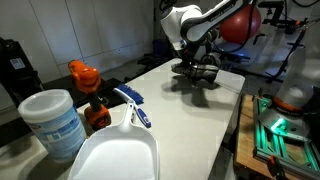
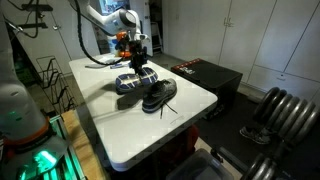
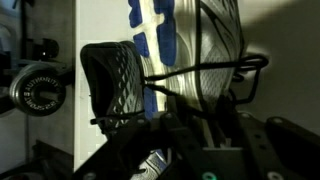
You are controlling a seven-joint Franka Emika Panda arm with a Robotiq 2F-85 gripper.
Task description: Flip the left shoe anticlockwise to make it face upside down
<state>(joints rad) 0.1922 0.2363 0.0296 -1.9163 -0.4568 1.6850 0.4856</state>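
Two dark mesh running shoes with white soles are here, one held up in my gripper above the white table (image 2: 120, 125) and the other resting on it. The left shoe (image 2: 131, 83) is tipped over, and its striped white-and-blue sole (image 3: 158, 30) shows. The other shoe (image 2: 160, 96) stands upright, laces out. My gripper (image 2: 138, 70) holds the tipped shoe from above. In the wrist view its dark fingers (image 3: 190, 130) straddle the shoe's mesh upper (image 3: 110, 85) and laces and seem closed on it. In an exterior view the gripper (image 1: 193, 67) and both shoes (image 1: 200, 75) sit at the table's far end.
A white dustpan (image 1: 115, 150), a plastic tub (image 1: 55, 120), an orange-and-black power drill (image 1: 88, 85) and a blue brush (image 1: 130, 105) stand at the near end of the table. A black box (image 2: 205, 72) stands beside the table. A red ball (image 1: 240, 25) is behind the arm.
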